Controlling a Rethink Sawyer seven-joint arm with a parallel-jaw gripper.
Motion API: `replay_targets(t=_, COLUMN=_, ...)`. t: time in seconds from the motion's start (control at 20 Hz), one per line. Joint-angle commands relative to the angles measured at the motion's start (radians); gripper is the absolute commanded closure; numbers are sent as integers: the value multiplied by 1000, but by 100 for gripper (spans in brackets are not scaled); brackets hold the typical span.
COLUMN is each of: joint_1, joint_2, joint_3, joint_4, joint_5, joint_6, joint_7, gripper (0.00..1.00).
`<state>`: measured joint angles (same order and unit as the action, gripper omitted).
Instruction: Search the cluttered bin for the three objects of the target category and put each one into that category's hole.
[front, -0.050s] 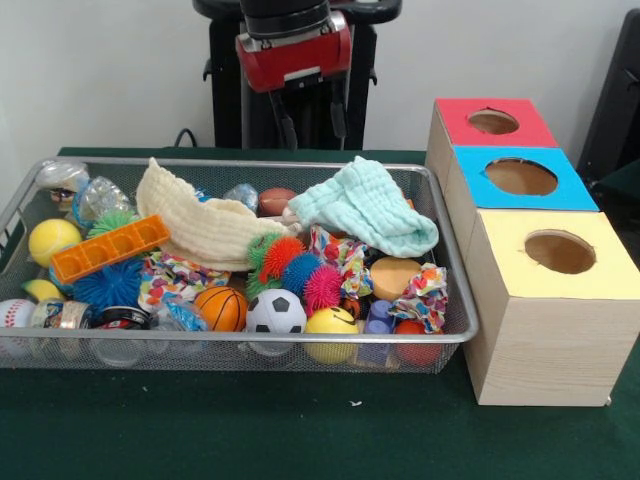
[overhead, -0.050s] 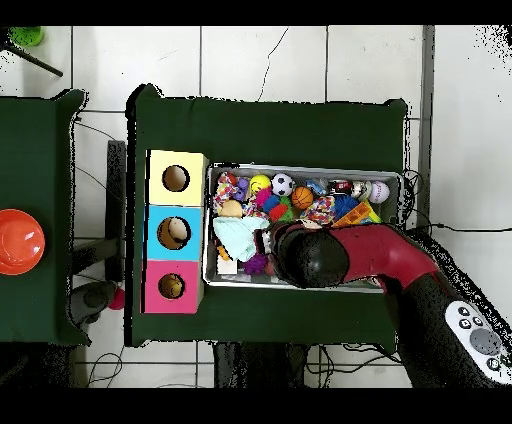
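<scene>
Green tabletop (front, -0.050s: 300, 430) carries a wire bin (front, -0.050s: 455, 330) of mixed toys beside three holed boxes (front, -0.050s: 545, 290). Candidate balls, such as the soccer ball (front, -0.050s: 276, 312), lie along the near wall; judged light, squashy, best gripped across the middle. Gripper is open and empty.

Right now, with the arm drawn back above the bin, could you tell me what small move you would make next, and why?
I would probably lower the arm toward the ball-filled front of the wire bin. The soccer ball and basketball lie uncovered there, while the cream cloth and mint cloth cover much of the back. All three box holes look unobstructed.
</scene>
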<state>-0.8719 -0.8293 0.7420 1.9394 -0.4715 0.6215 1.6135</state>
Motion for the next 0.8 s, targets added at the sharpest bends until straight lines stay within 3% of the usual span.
replay_targets(t=0.05, joint_1=8, joint_2=-12, joint_3=11, joint_4=-98, joint_5=-151, joint_6=59, joint_7=-220, gripper=0)
replay_targets(t=0.3, joint_1=26, joint_2=21, joint_3=-21, joint_4=-122, joint_5=-265, joint_6=38, joint_7=-213, gripper=0)
replay_targets(t=0.45, joint_1=61, joint_2=27, joint_3=-54, joint_4=-149, joint_5=-380, joint_6=19, joint_7=-192, gripper=0)
replay_targets(t=0.8, joint_1=70, joint_2=82, joint_3=-80, joint_4=-173, joint_5=-467, joint_6=-14, joint_7=-130, gripper=0)
